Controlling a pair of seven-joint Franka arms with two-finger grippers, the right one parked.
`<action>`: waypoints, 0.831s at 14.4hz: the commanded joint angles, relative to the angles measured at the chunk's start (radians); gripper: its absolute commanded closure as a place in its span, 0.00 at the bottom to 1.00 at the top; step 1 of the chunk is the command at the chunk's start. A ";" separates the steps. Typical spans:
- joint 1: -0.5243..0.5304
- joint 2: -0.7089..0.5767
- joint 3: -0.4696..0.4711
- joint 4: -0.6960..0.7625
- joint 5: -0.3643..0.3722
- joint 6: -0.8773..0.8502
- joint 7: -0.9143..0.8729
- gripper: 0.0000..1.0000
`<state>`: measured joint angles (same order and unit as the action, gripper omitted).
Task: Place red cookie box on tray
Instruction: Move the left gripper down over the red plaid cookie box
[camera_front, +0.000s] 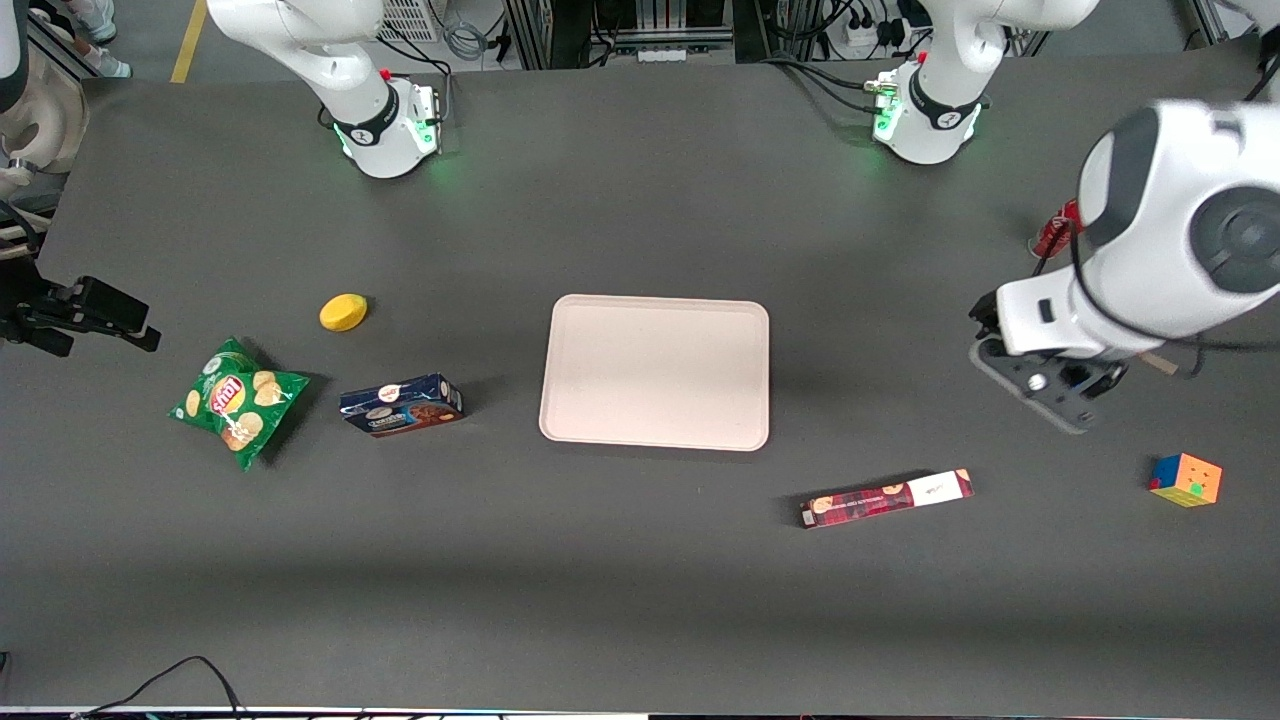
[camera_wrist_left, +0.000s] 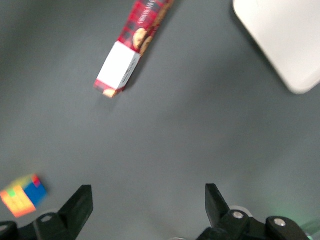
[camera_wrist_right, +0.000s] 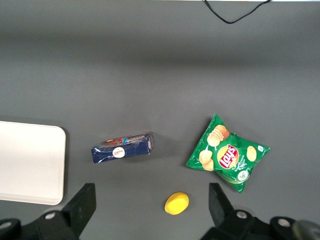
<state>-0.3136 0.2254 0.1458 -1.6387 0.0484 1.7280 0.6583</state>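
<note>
Red box (camera_front: 886, 498): laid flat on the table in the lower right of the front view, white end turned toward the working arm's end; nothing is touching it, so the pick is judged not yet begun.
Tray (camera_front: 655, 372): set at the centre of the front view, bare, well apart from the red box and farther from the front camera than it.
End effector (camera_front: 1045, 385): held above the table at the right of the front view, near the red box but not over it; its fingers (camera_wrist_left: 78, 204) are spread wide with nothing between them, a pose judged ready for an approach.
Wrist view: the red box (camera_wrist_left: 131, 46) and a tray corner (camera_wrist_left: 287, 35) are both taken in, which suits lining up the reach.
Table (camera_front: 640, 580): dark grey, matte, lit evenly.
Other things: a blue box (camera_front: 401, 405), chip bag (camera_front: 238, 400) and yellow object (camera_front: 343, 312) are grouped toward the parked arm's end; a cube (camera_front: 1186, 480) is left near the working arm.
Room: cables and frames are seen along the top edge of the front view.
</note>
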 joint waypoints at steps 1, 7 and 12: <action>-0.009 0.069 0.011 -0.018 0.021 0.135 0.269 0.00; -0.012 0.222 0.008 0.002 -0.083 0.360 0.362 0.00; -0.027 0.345 -0.018 0.072 -0.120 0.419 0.369 0.00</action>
<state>-0.3258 0.4999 0.1272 -1.6361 -0.0334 2.1304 1.0044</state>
